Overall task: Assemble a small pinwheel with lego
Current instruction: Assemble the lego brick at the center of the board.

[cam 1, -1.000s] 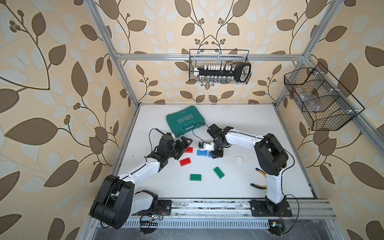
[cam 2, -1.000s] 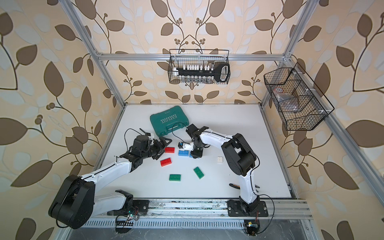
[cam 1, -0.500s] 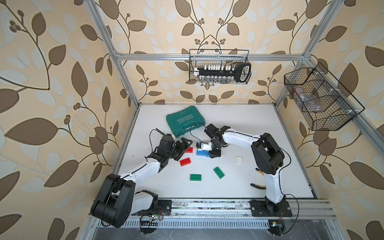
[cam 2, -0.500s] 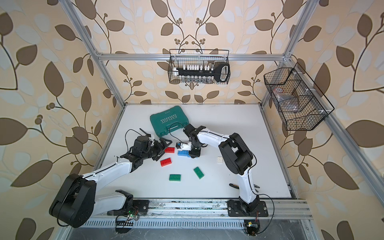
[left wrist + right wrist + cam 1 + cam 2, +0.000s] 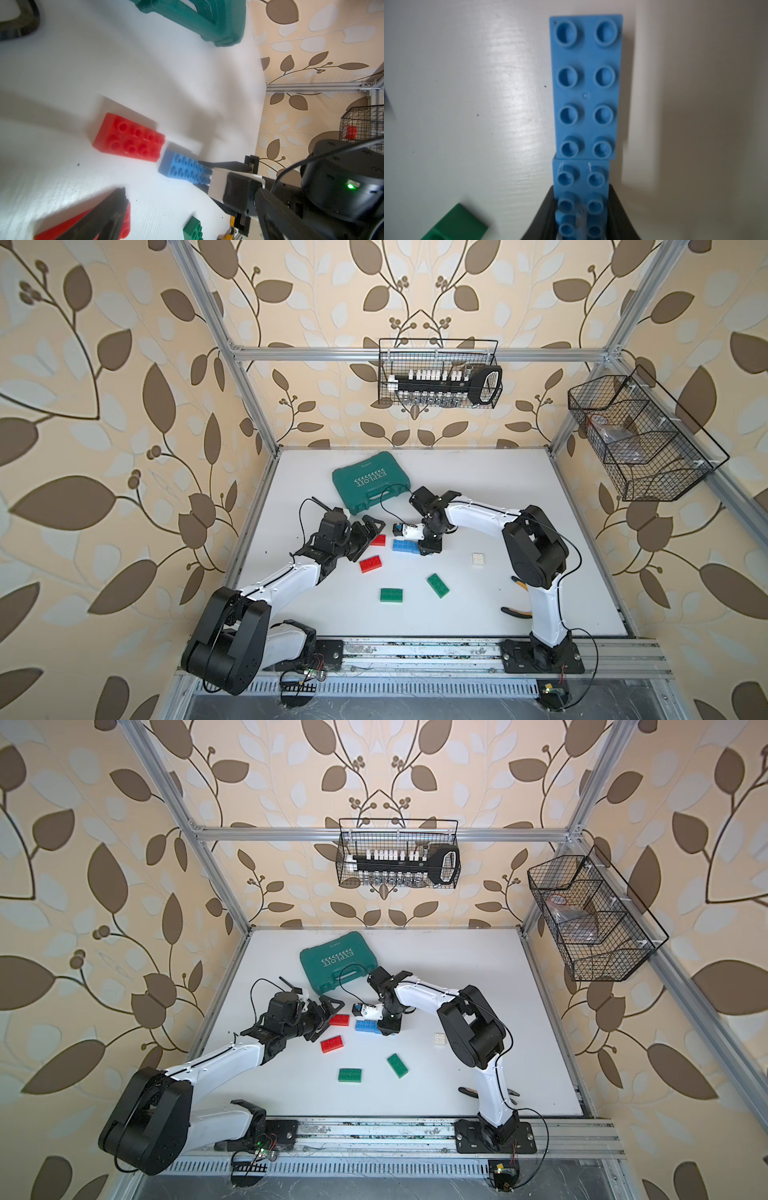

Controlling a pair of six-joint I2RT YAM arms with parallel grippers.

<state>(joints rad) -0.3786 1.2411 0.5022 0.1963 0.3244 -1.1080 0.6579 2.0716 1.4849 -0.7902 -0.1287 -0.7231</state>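
Observation:
No pinwheel is in view; the lego lies as loose bricks on the white table (image 5: 540,497). My right gripper (image 5: 428,549) (image 5: 581,209) is shut on a blue brick (image 5: 581,182). That brick meets a second blue brick (image 5: 405,546) (image 5: 366,1026) (image 5: 586,83) end to end. My left gripper (image 5: 368,536) (image 5: 76,110) stands open with nothing between its fingers, beside one red brick (image 5: 377,540) (image 5: 128,138). The other red brick (image 5: 372,563) (image 5: 125,220) lies under one of its fingers (image 5: 99,216).
Two green bricks (image 5: 391,595) (image 5: 438,585) lie nearer the front. A white square brick (image 5: 478,560) sits to the right. A teal case (image 5: 371,482) lies behind both grippers. Yellow-handled pliers (image 5: 515,612) rest by the right arm's base.
The right arm has edged slightly left with the blue brick in its grip. The left gripper stays open, and the loose bricks have not moved.

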